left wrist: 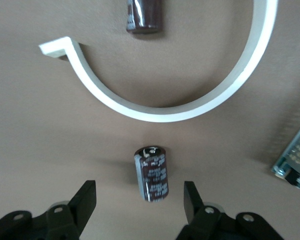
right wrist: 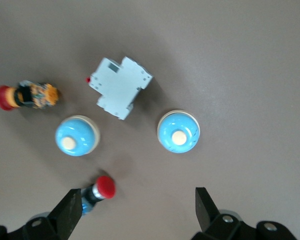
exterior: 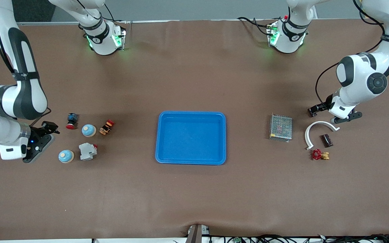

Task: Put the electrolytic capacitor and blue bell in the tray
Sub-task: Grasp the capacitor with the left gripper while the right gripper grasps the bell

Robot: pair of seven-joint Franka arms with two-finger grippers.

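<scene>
Fingers (left wrist: 85, 200) of the left gripper (left wrist: 140, 200) stand apart, an electrolytic capacitor (left wrist: 152, 173) lying between them on the surface; a second capacitor (left wrist: 144, 16) is cut off. The tray (exterior: 191, 116) holds nothing. The right gripper (right wrist: 135, 205), fingers apart, hovers beside two blue bells (right wrist: 178, 131) (right wrist: 77, 135).

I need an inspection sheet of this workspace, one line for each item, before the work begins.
Surface: brown table, flat.
Job's things: tray empty; two blue bells toward right arm's end; one capacitor under left gripper, second capacitor beside white bracket.
Clutter: grey block, two red-capped buttons, mesh box, red valve.
Grippers: both open; right gripper over table beside bells.
Cables: bundle along table edge nearest front camera.
Surroundings: two more white robot arms at far table edge, grey floor beyond.
</scene>
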